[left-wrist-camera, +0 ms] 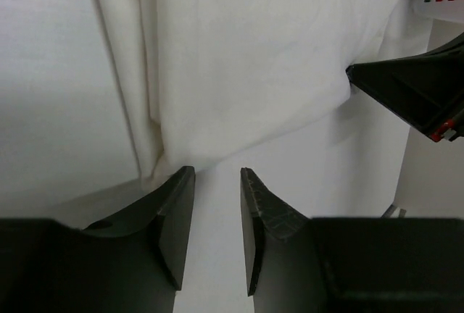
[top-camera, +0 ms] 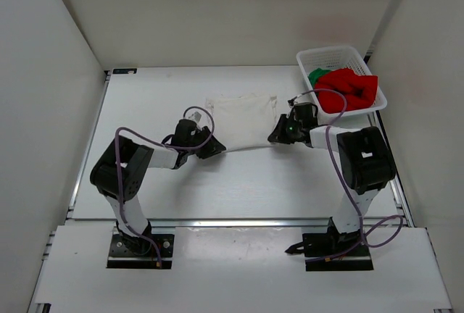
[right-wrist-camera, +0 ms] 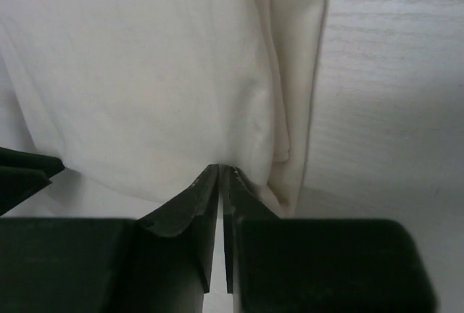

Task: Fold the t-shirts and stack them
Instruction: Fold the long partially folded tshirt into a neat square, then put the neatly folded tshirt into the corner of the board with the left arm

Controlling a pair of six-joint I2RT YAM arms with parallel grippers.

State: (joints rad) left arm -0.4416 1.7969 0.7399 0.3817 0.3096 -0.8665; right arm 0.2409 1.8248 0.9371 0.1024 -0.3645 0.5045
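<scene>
White-walled bay over a pale table (top-camera: pixel 159 103), seen from above. The white t-shirt (top-camera: pixel 243 121) lies at centre as a rough rectangle, side edges doubled under. The red t-shirt (top-camera: pixel 349 88) and green t-shirt (top-camera: pixel 316 76) sit in the mesh basket (top-camera: pixel 341 50) at 2 o'clock from it. Right gripper (right-wrist-camera: pixel 221 172) — jaws pressed together on the near hem, by the shirt's 5 o'clock corner. Left gripper (left-wrist-camera: pixel 217 175) — jaws parted and holding nothing, with the 7 o'clock corner just ahead of its tips. Step in hand, as judged: taking both near corners for a fold. To do it well, the left should advance until the hem sits deep between its fingers and close on every layer. Both should then lift level and together.
</scene>
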